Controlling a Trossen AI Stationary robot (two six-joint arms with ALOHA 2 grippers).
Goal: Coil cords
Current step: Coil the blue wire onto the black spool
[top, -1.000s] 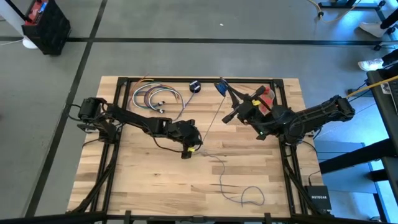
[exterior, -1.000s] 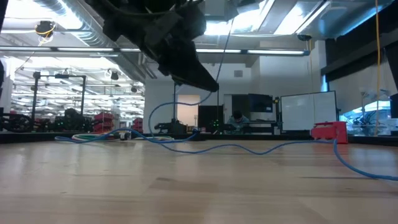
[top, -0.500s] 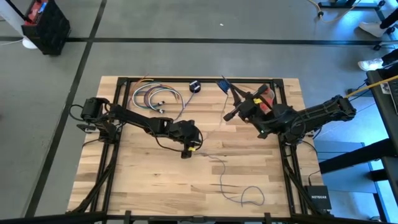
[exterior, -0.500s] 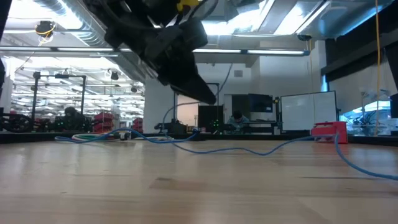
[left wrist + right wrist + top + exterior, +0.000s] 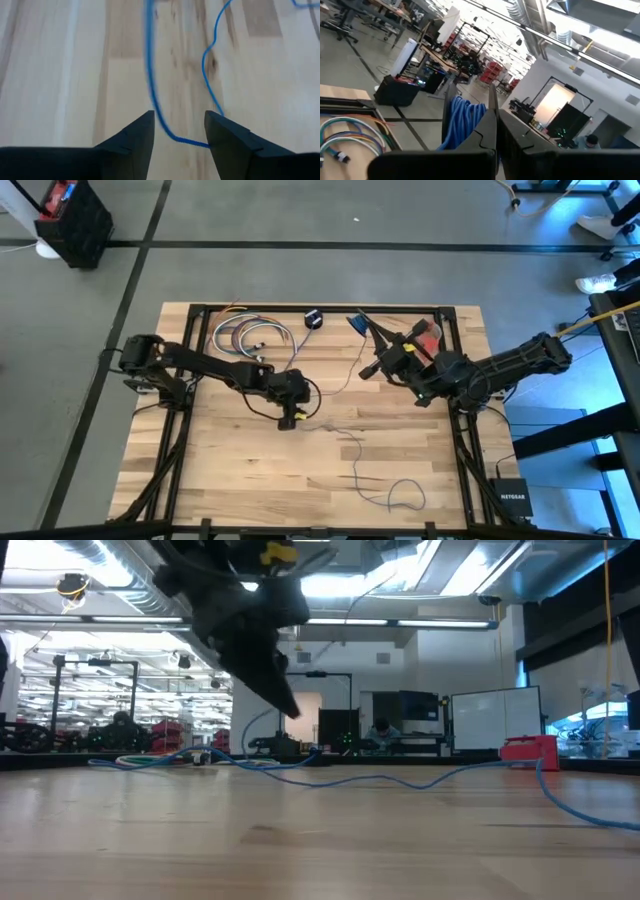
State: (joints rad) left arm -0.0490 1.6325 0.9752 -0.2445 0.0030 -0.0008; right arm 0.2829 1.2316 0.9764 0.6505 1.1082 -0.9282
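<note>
Blue cord (image 5: 152, 95) lay slack between the left gripper's (image 5: 177, 131) parted fingers; the right gripper (image 5: 492, 125), clamped on the coil (image 5: 462, 122), might drag it away.

A thin cord (image 5: 352, 448) snakes loose across the wooden table, looping near the front, partly coiled
</note>
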